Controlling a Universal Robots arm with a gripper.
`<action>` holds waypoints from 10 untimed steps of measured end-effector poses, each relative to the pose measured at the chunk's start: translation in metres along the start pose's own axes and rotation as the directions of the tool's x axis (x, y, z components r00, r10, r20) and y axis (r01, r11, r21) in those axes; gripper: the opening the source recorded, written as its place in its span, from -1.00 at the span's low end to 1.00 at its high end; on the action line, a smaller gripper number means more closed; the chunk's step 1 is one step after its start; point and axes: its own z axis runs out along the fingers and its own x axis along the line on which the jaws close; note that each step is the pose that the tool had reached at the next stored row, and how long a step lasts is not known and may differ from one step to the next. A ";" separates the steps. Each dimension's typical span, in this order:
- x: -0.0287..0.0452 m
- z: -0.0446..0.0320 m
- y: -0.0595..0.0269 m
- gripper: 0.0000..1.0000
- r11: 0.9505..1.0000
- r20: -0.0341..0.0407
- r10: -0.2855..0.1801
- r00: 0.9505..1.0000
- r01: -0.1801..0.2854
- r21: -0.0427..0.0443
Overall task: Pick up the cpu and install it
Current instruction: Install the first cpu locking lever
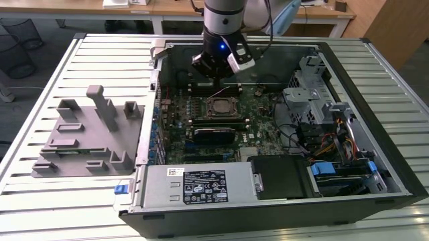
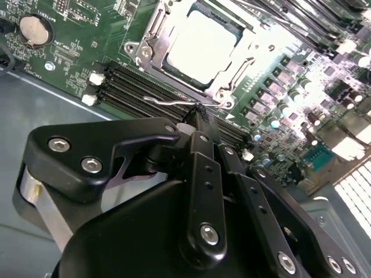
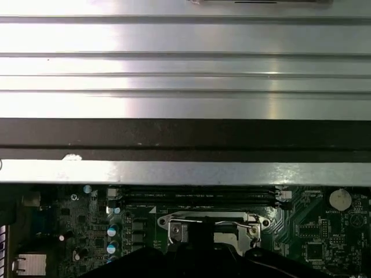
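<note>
You get even, bright room light in the exterior view. Glare whitens the cpu [image 2: 200, 43] in the second wrist view; the gripper [image 2: 200, 116] sits dark. The ribbed table [image 3: 185, 69] gleams, overexposed.

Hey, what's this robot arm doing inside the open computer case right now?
The arm's claw hangs inside the open computer case, above the motherboard and just behind the CPU socket. In the second wrist view the cpu already lies in the socket, its silvery top showing inside the metal frame. The claw's fingers are together with nothing between them, close to the socket's wire lever.
</note>
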 end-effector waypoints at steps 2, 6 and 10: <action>-0.0001 0.0017 -0.0001 -0.79 1.000 0.007 -0.004 1.000 0.004 0.000; -0.0006 0.0047 -0.0002 -0.79 1.000 0.019 -0.013 1.000 0.013 0.001; -0.0042 0.0072 0.0010 -0.79 1.000 0.020 -0.014 1.000 0.014 0.001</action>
